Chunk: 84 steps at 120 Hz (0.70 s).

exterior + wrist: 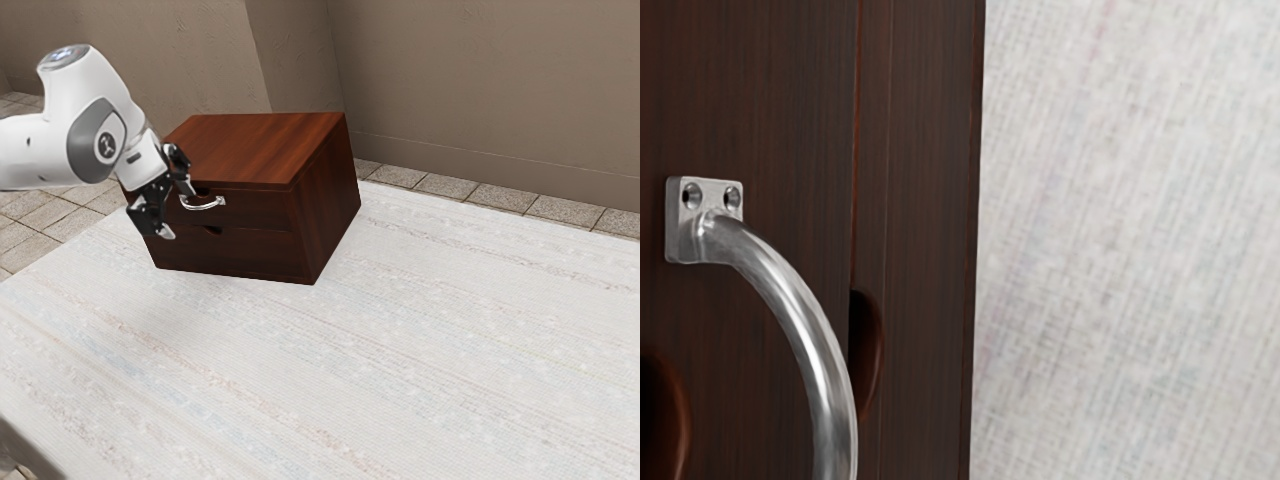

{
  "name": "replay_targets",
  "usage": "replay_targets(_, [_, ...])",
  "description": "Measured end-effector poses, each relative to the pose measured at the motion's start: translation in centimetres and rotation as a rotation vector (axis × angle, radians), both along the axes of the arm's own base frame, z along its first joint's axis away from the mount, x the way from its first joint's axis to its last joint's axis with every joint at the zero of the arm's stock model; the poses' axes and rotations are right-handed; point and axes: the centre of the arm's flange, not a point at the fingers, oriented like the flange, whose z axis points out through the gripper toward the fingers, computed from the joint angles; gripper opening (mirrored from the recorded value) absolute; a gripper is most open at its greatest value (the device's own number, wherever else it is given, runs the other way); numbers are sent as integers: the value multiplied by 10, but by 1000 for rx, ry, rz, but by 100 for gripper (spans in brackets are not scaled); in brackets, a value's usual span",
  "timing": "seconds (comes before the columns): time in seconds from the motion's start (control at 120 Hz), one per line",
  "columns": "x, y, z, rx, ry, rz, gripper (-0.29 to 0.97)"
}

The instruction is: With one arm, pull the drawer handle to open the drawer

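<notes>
Pale woven-textured table; the dark reddish wooden drawer box sits at its far side, top drawer looks shut. Your black two-finger gripper is spread at the curved brushed-metal handle on the top front, not pinching. Risk: pull before closing and the smooth round bar slips out, or the whole box drags.

Single arm: smooth, rounded white shells. One joint carries a round grey side cap with a small white mark, and a pale bluish disc tops the joint above it. White boxy wrist, ending in a black two-fingered claw.
</notes>
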Motion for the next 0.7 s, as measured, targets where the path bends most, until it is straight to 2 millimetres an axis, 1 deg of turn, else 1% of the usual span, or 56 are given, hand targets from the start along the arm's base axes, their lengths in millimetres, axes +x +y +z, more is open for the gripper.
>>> replay_targets(0.2, [1, -1, -3, -8, -3, 1, 67])
replay_targets(0.583, [1, -2, -4, -23, -8, 3, 46])
replay_targets(0.7, [0, -3, -8, -31, 1, 3, 47])
